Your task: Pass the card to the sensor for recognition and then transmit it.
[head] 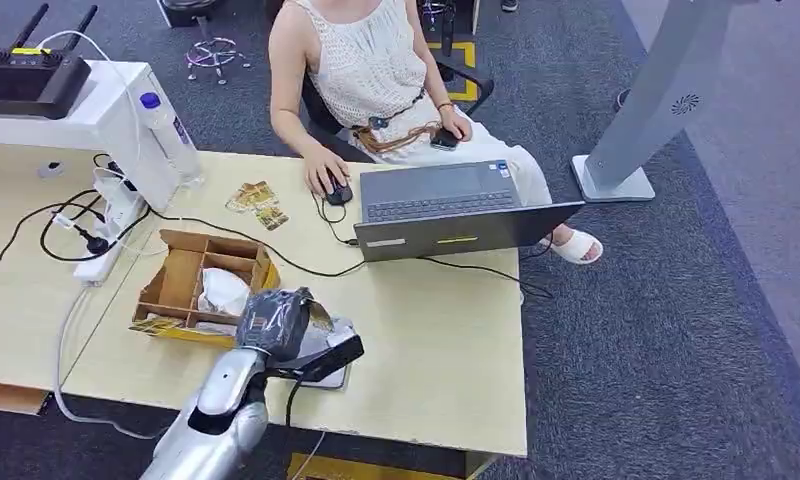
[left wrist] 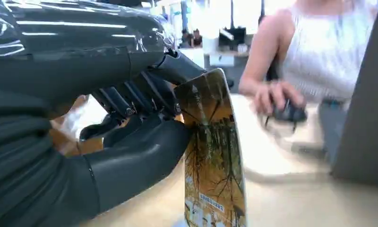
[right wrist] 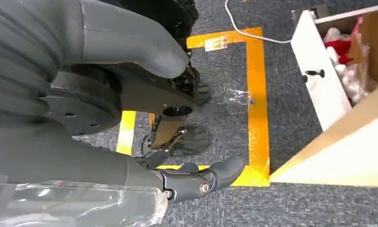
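The left hand (head: 274,322) grips the card (left wrist: 213,156), thumb on one face and dark fingers (left wrist: 130,99) on the other, near one long edge. In the left wrist view the card stands nearly upright, its printed face of yellow trees turned to the camera and its lower end close above the table (head: 446,370). In the head view the hand sits over the near edge of the table, just beside the cardboard box (head: 201,285) and above a pale grey flat device (head: 328,358) that I take to be the sensor; whether the card touches it I cannot tell.

The right hand (right wrist: 196,182) hangs beside the table over the carpet, its fingers loosely extended and holding nothing.

The card looks thin, light and glossy, stiff enough to keep its shape but likely to flex or slide if squeezed at one corner. A hold across both faces near an edge, as here, seems the sound one: it leaves most of the face free for reading. The slick surface could let it pivot between the pads, so a firm, even pinch seems wise.

A person (head: 376,70) sits across the table with one hand on a mouse (head: 337,191) beside a laptop (head: 456,208). More cards (head: 256,203) lie near the far edge
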Action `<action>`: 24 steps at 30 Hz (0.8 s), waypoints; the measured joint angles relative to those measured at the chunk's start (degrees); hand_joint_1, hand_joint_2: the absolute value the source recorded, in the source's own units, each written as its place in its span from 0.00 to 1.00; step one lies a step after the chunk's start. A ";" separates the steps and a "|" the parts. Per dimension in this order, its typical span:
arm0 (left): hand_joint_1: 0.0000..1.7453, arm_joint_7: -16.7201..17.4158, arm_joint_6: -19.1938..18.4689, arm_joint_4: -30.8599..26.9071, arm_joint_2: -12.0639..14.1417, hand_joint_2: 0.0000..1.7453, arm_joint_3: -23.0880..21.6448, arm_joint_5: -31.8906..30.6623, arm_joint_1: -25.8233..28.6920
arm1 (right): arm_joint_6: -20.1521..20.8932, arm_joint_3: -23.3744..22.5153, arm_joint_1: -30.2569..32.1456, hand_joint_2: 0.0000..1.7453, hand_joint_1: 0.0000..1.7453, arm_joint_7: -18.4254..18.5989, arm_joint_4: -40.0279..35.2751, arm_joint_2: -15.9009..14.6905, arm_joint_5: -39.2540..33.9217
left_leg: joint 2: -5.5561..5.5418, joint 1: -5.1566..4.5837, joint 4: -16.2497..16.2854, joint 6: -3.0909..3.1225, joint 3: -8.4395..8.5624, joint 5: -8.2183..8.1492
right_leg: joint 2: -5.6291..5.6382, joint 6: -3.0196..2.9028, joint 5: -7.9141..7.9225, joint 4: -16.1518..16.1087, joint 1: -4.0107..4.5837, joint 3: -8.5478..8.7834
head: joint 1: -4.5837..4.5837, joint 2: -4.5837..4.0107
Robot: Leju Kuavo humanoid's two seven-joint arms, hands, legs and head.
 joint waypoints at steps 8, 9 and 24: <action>1.00 1.09 8.86 -11.31 3.94 1.00 1.73 -3.96 -7.29 | 0.87 -0.30 -0.22 1.00 0.00 0.48 0.07 0.00 2.31 | -0.12 0.03 -0.01 -0.01 -0.01 0.14 | -0.12 -0.02 0.03 0.06 0.03 0.00 | -0.04 0.00; 1.00 1.09 8.19 -11.18 4.59 1.00 2.23 -4.28 -9.47 | 0.94 -0.30 -0.31 1.00 0.00 0.79 0.04 0.00 2.69 | -0.13 0.03 -0.01 -0.04 -0.01 0.18 | -0.12 0.01 0.08 0.09 0.03 0.00 | -0.02 0.00; 1.00 3.00 5.87 -3.06 7.30 1.00 3.58 -5.73 -23.99 | 0.74 -0.30 -1.17 1.00 0.00 2.21 0.04 0.00 3.78 | -0.11 0.01 0.03 0.00 -0.10 0.31 | -0.09 -0.02 0.27 0.11 0.03 -0.10 | 0.00 0.00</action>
